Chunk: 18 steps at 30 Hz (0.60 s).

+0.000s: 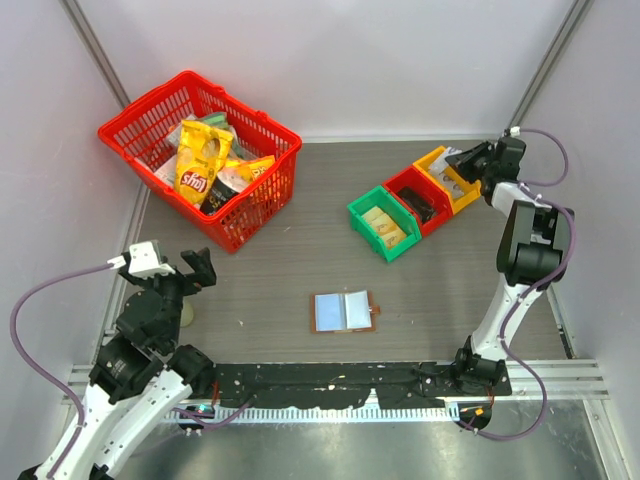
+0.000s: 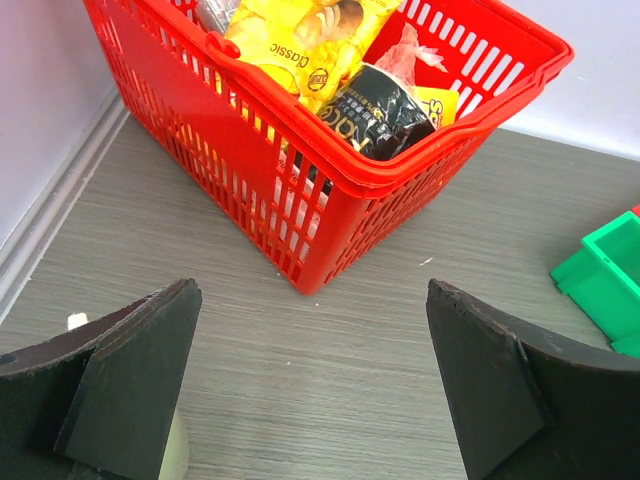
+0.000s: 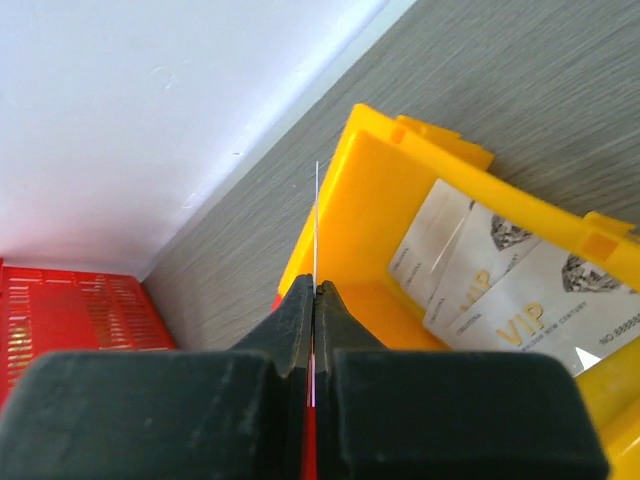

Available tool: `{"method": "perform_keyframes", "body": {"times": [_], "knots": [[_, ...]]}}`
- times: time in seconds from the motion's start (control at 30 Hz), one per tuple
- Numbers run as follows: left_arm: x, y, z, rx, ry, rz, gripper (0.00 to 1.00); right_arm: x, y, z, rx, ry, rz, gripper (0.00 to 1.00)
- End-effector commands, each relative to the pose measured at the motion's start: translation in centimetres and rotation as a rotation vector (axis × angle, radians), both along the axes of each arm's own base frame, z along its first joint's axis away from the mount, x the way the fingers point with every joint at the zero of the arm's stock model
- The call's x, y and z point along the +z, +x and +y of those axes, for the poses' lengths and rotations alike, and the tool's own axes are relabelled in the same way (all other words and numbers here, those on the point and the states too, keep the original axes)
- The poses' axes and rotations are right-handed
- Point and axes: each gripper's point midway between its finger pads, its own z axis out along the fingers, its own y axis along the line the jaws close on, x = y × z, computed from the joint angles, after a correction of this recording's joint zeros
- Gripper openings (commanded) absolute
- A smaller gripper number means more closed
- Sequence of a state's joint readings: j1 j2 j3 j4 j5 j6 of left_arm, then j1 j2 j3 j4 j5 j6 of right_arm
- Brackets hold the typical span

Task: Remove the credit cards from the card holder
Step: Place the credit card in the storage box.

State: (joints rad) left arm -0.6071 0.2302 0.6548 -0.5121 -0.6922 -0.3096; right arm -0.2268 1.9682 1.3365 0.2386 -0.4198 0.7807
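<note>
Yellow bin (image 3: 360, 200): right gripper (image 3: 315, 295) above its corner, clenched on credit card (image 3: 316, 220) held edge-on. Card holder (image 1: 344, 311) open, well apart from bin. Left gripper (image 2: 310, 290) spread, empty. Step: dropping card off; next needs release over bin.

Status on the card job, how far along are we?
Nearly done: card holder lies open, no card visible on its pale faces; several cards sit in the yellow bin. In hand: right claw shut on a thin card, edge-on above that bin; left claw open, empty. Remaining: drop this card; any card tucked inside the holder cannot be ruled out.
</note>
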Motion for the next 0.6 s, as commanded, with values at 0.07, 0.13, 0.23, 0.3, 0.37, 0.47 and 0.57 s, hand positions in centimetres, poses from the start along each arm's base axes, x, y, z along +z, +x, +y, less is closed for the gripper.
{"method": "perform_keyframes", "body": {"times": [0.07, 0.13, 0.23, 0.3, 0.37, 0.47, 0.57], "knots": [[0.6, 0.4, 0.4, 0.035, -0.004, -0.028, 1.0, -1.2, 2.0, -0.8, -0.023, 0.016, -0.008, 0.01], [0.4, 0.5, 0.2, 0.031, -0.001, -0.023, 1.0, -1.8, 2.1, -1.0, -0.047, 0.04, -0.005, 0.01], [0.4, 0.6, 0.2, 0.031, 0.0, -0.019, 1.0, -2.8, 1.9, -0.9, -0.069, 0.075, 0.018, 0.04], [0.3, 0.7, 0.2, 0.031, 0.002, -0.015, 1.0, -3.0, 1.9, -0.9, -0.078, 0.095, 0.032, 0.06], [0.3, 0.6, 0.3, 0.034, 0.001, -0.015, 1.0, -3.8, 1.4, -1.0, -0.092, 0.099, 0.069, 0.07], [0.3, 0.6, 0.2, 0.029, -0.002, -0.016, 1.0, -4.0, 1.0, -1.4, -0.117, 0.084, 0.103, 0.09], [0.1, 0.7, -0.1, 0.013, 0.001, -0.009, 1.0, -4.5, 0.5, -1.4, -0.117, 0.076, 0.15, 0.12]]}}
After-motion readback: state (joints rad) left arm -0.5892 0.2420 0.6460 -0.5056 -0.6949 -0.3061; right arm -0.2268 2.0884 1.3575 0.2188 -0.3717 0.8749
